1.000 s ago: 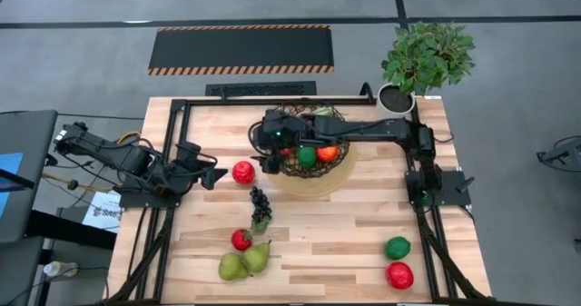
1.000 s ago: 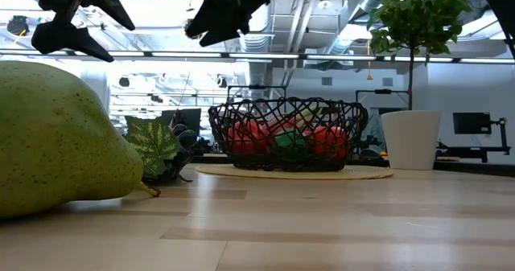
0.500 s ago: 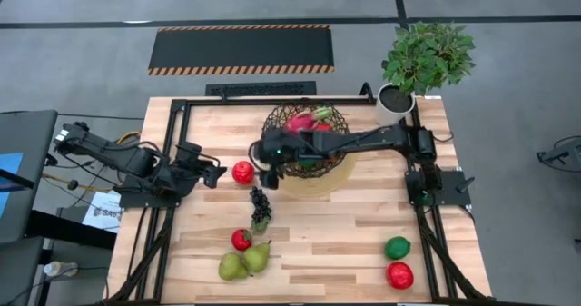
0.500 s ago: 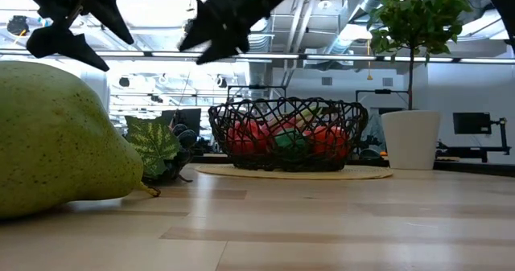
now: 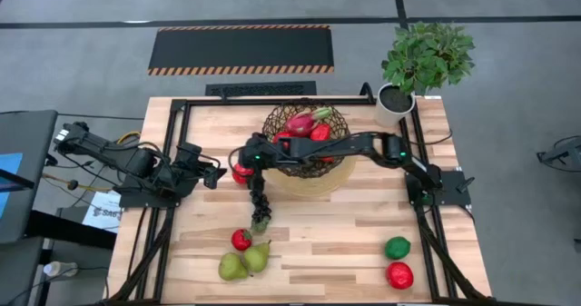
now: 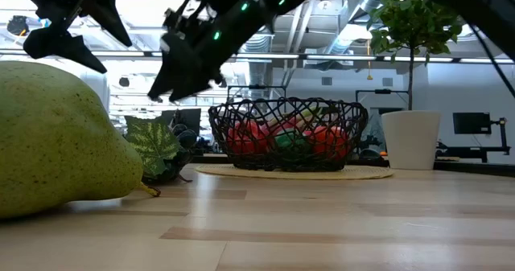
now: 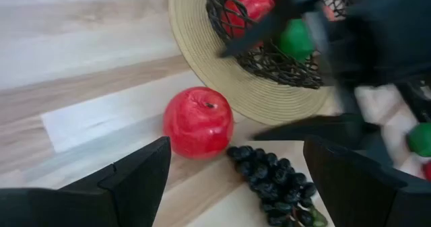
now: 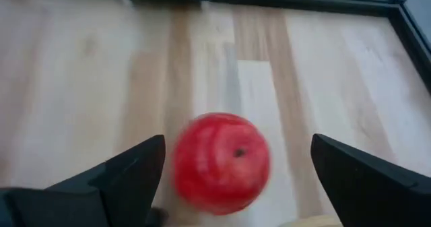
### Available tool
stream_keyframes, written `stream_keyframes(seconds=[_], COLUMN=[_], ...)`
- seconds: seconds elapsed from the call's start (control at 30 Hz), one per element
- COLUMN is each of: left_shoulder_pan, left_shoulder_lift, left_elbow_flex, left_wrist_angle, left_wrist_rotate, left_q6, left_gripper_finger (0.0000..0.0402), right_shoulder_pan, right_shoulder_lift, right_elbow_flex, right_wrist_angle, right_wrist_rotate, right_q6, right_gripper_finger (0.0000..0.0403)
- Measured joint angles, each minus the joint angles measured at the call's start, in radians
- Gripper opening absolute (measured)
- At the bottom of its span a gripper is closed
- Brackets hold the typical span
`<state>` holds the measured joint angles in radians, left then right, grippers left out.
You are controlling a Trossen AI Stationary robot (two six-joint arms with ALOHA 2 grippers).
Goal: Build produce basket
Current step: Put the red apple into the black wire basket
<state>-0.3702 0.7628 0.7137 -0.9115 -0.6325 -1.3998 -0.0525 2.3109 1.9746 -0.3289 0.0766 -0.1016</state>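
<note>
A red apple (image 8: 222, 161) sits on the table just left of the basket (image 5: 304, 135), also seen in the high view (image 5: 238, 173). My right gripper (image 8: 237, 145) hovers open over the apple (image 7: 199, 121), one finger on each side, touching nothing; the arm reaches across the basket. The basket holds a pink dragon fruit (image 5: 300, 123) and red and green fruits, and stands on its tan base (image 5: 313, 181). My left gripper (image 7: 237, 146) waits open, left of the apple. Dark grapes (image 5: 260, 202) lie near of the apple.
A small red fruit (image 5: 241, 240) and two green pears (image 5: 243, 261) lie near the table's near edge; one pear (image 6: 48, 142) fills the low view's left. A green fruit (image 5: 397, 247) and a red one (image 5: 399, 274) lie near right. The potted plant (image 5: 399, 93) stands far right.
My right gripper has moved from above the basket's left rim toward the table's left and downward, ending over the red apple. The basket's dragon fruit and red fruits now show uncovered in the high view. The fruits on the table have stayed where they were.
</note>
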Motion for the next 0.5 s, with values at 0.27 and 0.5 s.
stream_keyframes(seconds=[0.27, 0.5], left_shoulder_pan=[0.001, 0.001], left_shoulder_lift=[-0.046, -0.045], left_elbow_flex=[0.0, 0.0], left_wrist_angle=[-0.018, -0.018], left_wrist_rotate=[-0.01, -0.008], left_q6=[-0.036, -0.036], left_gripper_finger=[0.0324, 0.0324], right_shoulder_pan=[-0.006, -0.024], right_shoulder_lift=[0.185, 0.249], right_elbow_flex=[0.27, 0.349], right_wrist_angle=[-0.213, -0.288], right_wrist_rotate=[-0.054, -0.054], right_q6=[-0.035, -0.038], right_gripper_finger=[0.0388, 0.0388])
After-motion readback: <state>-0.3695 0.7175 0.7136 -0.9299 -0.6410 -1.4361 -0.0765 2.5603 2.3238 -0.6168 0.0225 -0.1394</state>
